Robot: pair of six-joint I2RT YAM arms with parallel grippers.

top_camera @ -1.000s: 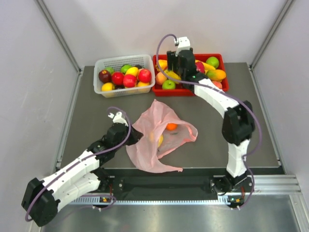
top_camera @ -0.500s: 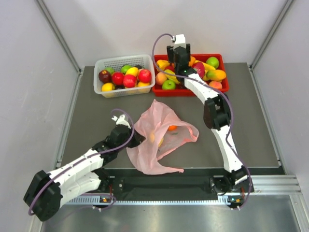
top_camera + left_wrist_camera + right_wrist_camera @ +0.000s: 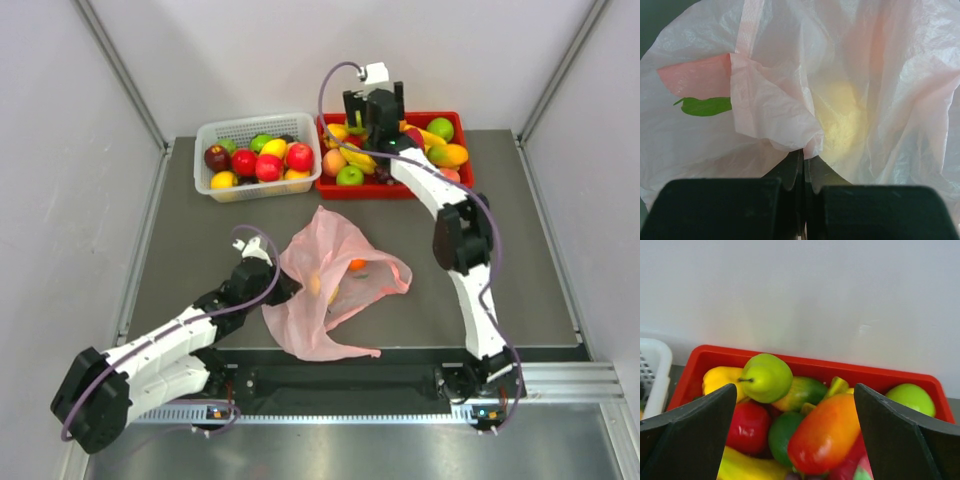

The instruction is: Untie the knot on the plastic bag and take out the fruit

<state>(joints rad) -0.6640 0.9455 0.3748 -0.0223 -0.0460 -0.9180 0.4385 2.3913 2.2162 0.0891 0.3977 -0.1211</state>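
Observation:
The pink plastic bag point(image 3: 335, 290) lies crumpled and loose on the dark mat in the middle. An orange fruit point(image 3: 356, 265) and a yellow fruit point(image 3: 322, 288) show through it. No knot shows in any view. My left gripper point(image 3: 284, 287) is at the bag's left edge, its jaws shut on a fold of the pink plastic point(image 3: 804, 152). In the left wrist view the yellow fruit point(image 3: 842, 117) glows through the plastic, with a green leaf point(image 3: 705, 106) to its left. My right gripper point(image 3: 373, 108) is open and empty above the red bin point(image 3: 462, 180). A dark grape bunch shows partly in the bin.
The red bin point(image 3: 715, 357) holds many toy fruits, among them a green pear point(image 3: 767, 377) and a red-orange mango point(image 3: 825, 435). A white basket point(image 3: 215, 135) of fruit stands to its left at the back. Grey walls close in the mat's sides.
The right arm has swung its elbow about and moved the open gripper over the red bin. The left gripper has crept slightly toward the bag, which has barely shifted.

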